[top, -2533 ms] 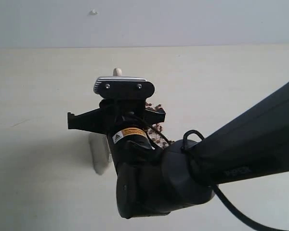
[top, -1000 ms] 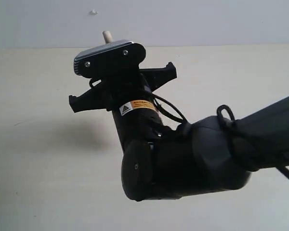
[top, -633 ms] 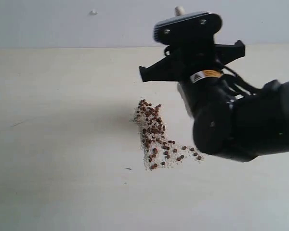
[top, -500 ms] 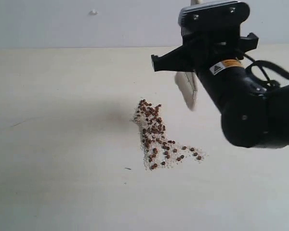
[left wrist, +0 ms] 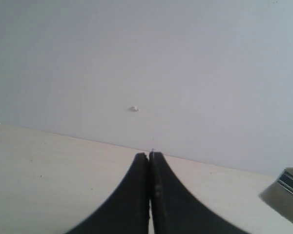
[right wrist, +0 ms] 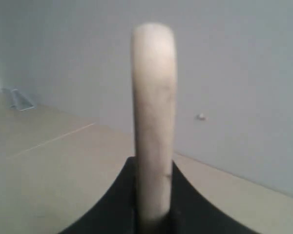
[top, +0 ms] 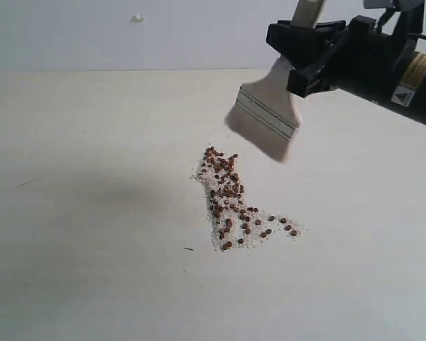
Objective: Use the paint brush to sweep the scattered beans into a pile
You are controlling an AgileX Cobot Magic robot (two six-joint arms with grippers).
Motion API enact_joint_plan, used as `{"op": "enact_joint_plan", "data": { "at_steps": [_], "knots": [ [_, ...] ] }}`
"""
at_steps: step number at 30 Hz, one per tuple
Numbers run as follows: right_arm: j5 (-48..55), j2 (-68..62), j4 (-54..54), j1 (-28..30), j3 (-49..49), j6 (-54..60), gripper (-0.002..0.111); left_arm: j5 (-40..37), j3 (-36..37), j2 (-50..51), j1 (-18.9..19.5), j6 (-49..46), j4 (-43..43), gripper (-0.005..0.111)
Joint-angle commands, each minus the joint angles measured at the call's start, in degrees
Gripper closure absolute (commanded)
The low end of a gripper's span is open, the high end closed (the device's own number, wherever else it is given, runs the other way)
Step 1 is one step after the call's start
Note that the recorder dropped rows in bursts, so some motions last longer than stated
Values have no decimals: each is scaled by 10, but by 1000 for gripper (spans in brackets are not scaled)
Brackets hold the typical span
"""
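1. Now that the right claw [top: 304,53], pinching the paint brush [top: 266,115], has swung aside, the beans [top: 231,199] lie uncovered on the bench [top: 85,213], a loose streak: sweeping seems unfinished.
2. Left claw [left wrist: 150,192]: pressed together, empty.

Soft, even light, faint shadows; the paint brush [top: 266,117] is blurred, wrist close-ups unfocused.
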State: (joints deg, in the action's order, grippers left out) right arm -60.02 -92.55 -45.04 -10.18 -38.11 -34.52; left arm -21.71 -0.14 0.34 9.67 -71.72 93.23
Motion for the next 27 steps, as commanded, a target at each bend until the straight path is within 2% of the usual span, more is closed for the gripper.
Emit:
{"op": "enact_joint_plan", "data": {
  "at_steps": [1,5,8,12,16,19,27],
  "knots": [
    [-99,-30,-220,76,-31,-129,108,1,1,-3,-4,1,-1,107],
    [-99,-98,-380,89,-89,-216,108,1,1,-3,-4,0,-1,107],
    [-99,-146,-410,89,-98,-225,108,1,1,-3,-4,0,-1,107],
    [-99,-152,-429,89,-104,-206,108,1,1,-3,-4,-1,-1,107],
    [-99,-152,-493,77,-133,-242,108,1,1,-3,-4,-1,-1,107],
    [-99,-152,-481,55,-136,-236,108,1,1,-3,-4,-1,-1,107],
    [-99,-90,-292,42,-110,-223,108,1,1,-3,-4,-1,-1,107]
  ]
}}
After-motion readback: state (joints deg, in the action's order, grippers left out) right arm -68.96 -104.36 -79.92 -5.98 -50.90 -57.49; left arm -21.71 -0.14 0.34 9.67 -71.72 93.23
